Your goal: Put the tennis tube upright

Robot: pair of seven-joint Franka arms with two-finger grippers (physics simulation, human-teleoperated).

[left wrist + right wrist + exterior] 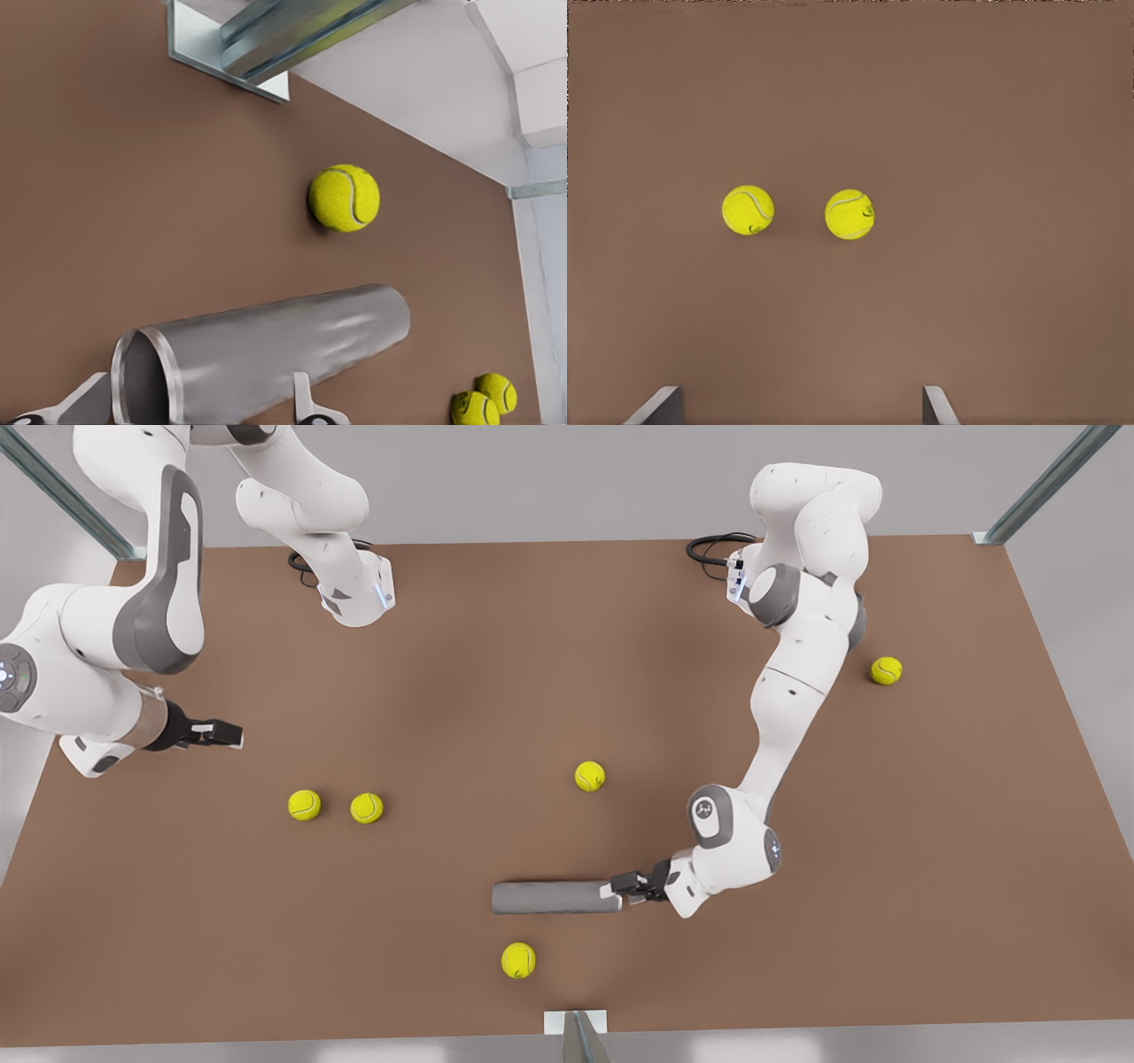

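Shiny grey tennis tube (551,897) lies flat on the brown worktop (532,646), near the front edge about mid-width, long axis parallel to that edge. Silvery rim end (142,376) is open and faces the left gripper (623,893), which sits at that end with one finger past the rim and the other over the tube; fingers (303,394) are apart along its length. I cannot tell if the pads touch the wall yet.

Right gripper (226,733) hangs over the worktop's other side, close to that side edge, fingers (935,405) spread, nothing between them, two tennis balls (797,212) below it. That arm waits.

Risks, as judged:
- Grip is right at the rim, far from the tube's middle, so on lifting the long free end could sag or pivot in the pads and slip out.
- Round smooth wall: closing off-centre may squirt the tube sideways and roll it.
- Nearest tennis ball (518,960) sits between tube and front edge; a rolling or swinging tube could knock it off the worktop.
- Tall narrow cylinder: if set down tilted, it likely topples.
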